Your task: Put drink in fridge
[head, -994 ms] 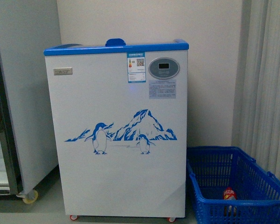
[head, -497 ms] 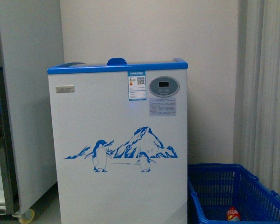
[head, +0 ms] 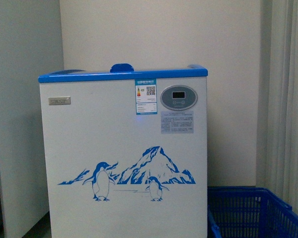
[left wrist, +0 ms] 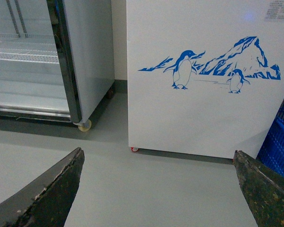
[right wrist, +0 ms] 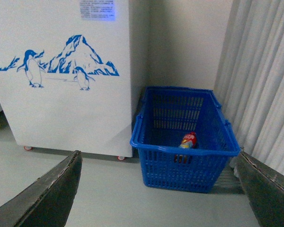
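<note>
Drink (right wrist: 188, 140) in blue basket (right wrist: 180, 174), well apart from right gripper (right wrist: 158, 153), jaws spread

You see the white, blue-rimmed fridge (head: 124, 158) standing upright; your red-labelled drink (right wrist: 188, 140) sits inside the blue basket (right wrist: 180, 172) just beside the fridge.

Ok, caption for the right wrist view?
Open right end effector facing the drink in the blue basket beside the fridge.

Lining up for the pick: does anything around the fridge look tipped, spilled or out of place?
Nothing spilled or damaged. The only oddity is the drink, which sits alone in the blue basket beside the fridge, seemingly leaning rather than upright. The floor looks clean.
</note>
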Controlling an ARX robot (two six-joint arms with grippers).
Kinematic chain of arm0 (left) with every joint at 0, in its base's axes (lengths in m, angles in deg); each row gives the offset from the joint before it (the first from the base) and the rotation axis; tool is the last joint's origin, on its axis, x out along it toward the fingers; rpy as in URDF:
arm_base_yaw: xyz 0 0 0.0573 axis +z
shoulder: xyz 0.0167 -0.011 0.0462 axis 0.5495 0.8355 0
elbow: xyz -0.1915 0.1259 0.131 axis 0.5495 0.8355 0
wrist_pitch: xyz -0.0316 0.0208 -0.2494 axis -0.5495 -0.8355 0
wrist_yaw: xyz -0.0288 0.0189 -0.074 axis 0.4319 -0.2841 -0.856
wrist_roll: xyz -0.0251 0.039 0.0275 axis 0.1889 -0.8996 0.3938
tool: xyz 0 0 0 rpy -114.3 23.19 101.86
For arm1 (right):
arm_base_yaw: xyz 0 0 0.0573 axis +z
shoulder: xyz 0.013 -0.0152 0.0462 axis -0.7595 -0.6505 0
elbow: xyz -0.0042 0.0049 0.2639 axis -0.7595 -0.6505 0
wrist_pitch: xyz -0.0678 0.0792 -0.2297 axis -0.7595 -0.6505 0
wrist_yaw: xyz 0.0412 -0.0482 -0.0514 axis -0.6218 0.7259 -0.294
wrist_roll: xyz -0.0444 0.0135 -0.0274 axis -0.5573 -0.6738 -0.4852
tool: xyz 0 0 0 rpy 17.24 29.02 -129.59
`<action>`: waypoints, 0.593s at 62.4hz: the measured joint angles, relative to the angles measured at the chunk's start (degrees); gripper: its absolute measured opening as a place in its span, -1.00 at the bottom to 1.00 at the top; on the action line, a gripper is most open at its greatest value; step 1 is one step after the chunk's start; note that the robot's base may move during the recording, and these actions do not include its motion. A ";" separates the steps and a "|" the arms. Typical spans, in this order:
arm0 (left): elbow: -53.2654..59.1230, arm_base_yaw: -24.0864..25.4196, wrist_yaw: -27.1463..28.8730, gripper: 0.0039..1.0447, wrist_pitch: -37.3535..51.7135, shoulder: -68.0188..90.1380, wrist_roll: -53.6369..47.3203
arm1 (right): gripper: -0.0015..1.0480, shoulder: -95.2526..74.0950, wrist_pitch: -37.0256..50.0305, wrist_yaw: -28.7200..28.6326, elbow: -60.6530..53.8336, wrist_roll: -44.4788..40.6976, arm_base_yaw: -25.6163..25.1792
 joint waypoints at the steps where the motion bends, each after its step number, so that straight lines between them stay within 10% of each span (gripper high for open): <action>1: 0.00 0.00 0.00 0.85 0.00 0.00 0.00 | 0.86 0.00 0.00 -0.02 0.00 0.00 0.00; 37: 0.00 0.00 0.00 0.85 0.00 0.00 0.00 | 0.86 0.00 0.00 0.02 0.00 0.00 0.00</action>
